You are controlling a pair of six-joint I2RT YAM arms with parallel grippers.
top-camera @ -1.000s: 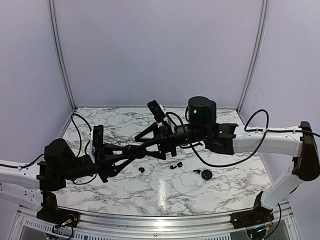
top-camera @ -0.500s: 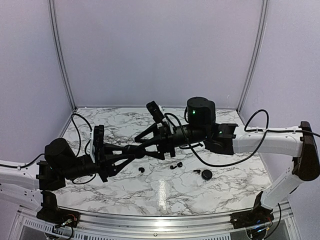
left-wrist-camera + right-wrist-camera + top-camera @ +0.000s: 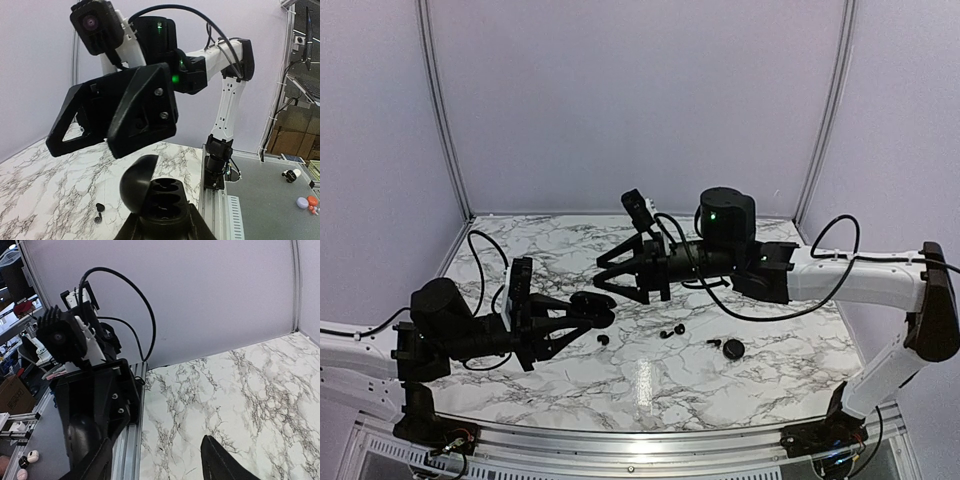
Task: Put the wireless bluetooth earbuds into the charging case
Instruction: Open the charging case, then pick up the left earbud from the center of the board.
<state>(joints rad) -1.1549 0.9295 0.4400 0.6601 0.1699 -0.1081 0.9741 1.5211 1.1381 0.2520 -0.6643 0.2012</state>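
Observation:
The charging case (image 3: 592, 303) is black, its lid hinged open, and my left gripper (image 3: 582, 312) is shut on it above the table. In the left wrist view the charging case (image 3: 167, 199) shows dark wells beside its raised lid (image 3: 136, 181). My right gripper (image 3: 612, 281) hovers open just above and to the right of the case, apart from it. Only marble and a metal rail show between its fingers (image 3: 218, 463) in the right wrist view. Tiny black earbuds lie on the marble: one (image 3: 603, 340) below the case, two (image 3: 671, 331) further right, one (image 3: 714, 343) beyond them.
A round black disc (image 3: 734, 349) lies right of the earbuds. The marble table (image 3: 650, 385) ends in a metal rail (image 3: 620, 437) at the near edge. Purple walls close the back and sides. In the left wrist view two earbuds (image 3: 98, 210) lie left of the case.
The two grippers have drawn apart: the left one sank a little with the case, and the right one moved a little toward the back. The right jaws closed slightly.

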